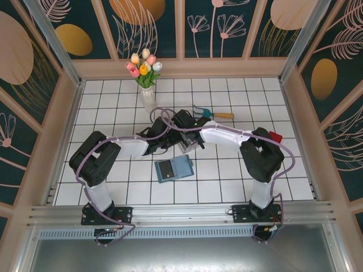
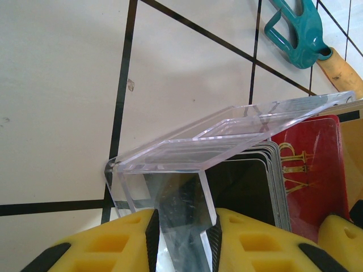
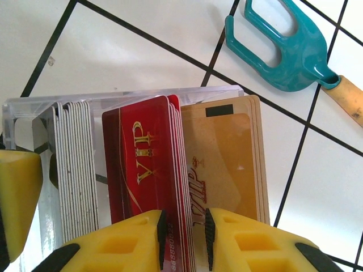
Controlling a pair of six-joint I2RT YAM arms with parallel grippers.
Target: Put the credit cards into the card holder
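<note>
The credit cards (image 3: 142, 164) stand on edge, packed in a clear tray (image 2: 187, 147) at the middle of the white tiled surface (image 1: 113, 96). In the right wrist view they sit in three groups: grey cards (image 3: 76, 170) on the left, red cards (image 3: 139, 141) in the centre and gold cards (image 3: 232, 164) on the right. The front red card reads "VIP" in gold letters, with a row of digits at its lower edge that look like eights. The front gold card also carries "VIP", partly covered.

The right claw (image 3: 184, 226) comes down on the card tops with its jaws narrow. The edges of several red cards lie between the pads, but I cannot tell whether they are actually pinched.

The left claw (image 2: 184, 226) is closed on a wall of the clear tray, the plastic sandwiched between its yellow fingers (image 2: 113, 243).

From above, the left arm (image 1: 102, 158) and right arm (image 1: 258, 156) both rise from their bases, elbows bowed outward. Their forearms turn inward so the wrists meet over the tray.

The card holder (image 1: 174, 169) lies open and flat on the surface, teal with a grey inner panel. It is nearer the bases than the tray and apart from it.

A teal garden tool (image 3: 283, 51) with a wooden handle lies just beyond the tray. A vase of tulips (image 1: 146, 85) stands farther back.
</note>
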